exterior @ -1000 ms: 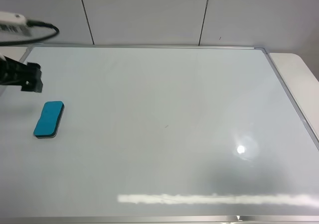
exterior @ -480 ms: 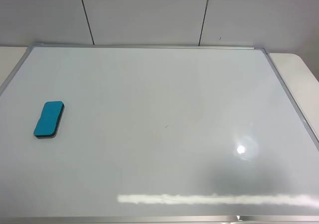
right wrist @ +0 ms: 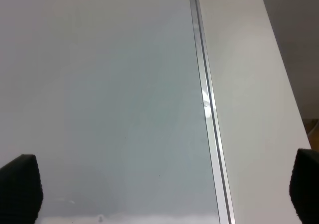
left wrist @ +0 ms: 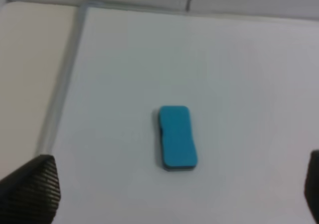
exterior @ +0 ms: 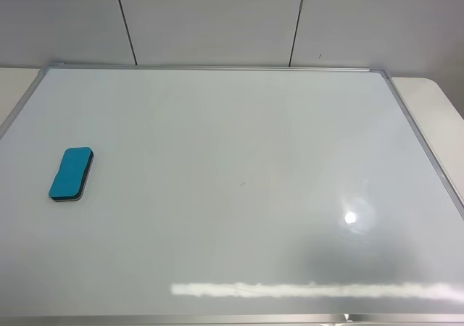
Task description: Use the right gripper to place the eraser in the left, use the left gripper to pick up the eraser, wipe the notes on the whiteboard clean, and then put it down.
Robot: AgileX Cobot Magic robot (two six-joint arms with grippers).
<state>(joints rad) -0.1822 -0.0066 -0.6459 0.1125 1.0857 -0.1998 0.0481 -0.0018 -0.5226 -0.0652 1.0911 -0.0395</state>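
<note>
The eraser (exterior: 71, 174) lies flat on the whiteboard (exterior: 232, 123), near its left edge, teal side up, with nothing touching it. A tiny dark speck (exterior: 242, 184) sits near the board's middle. Pale worktop (exterior: 435, 101) shows beyond the frame's right side. The left end effector (left wrist: 164, 194) is spread wide, empty, drawn back from the eraser. The right end effector (right wrist: 164, 189) is spread too, facing the board's right frame (right wrist: 207, 109) from a distance.

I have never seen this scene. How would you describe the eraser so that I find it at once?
Start from the large white whiteboard with a thin silver frame that fills most of the high view. Look near its left edge, about halfway down: the eraser lies flat there, on the board. It is a small rounded block with a bright teal top over a thin dark base, the only coloured thing on the white surface.
</note>
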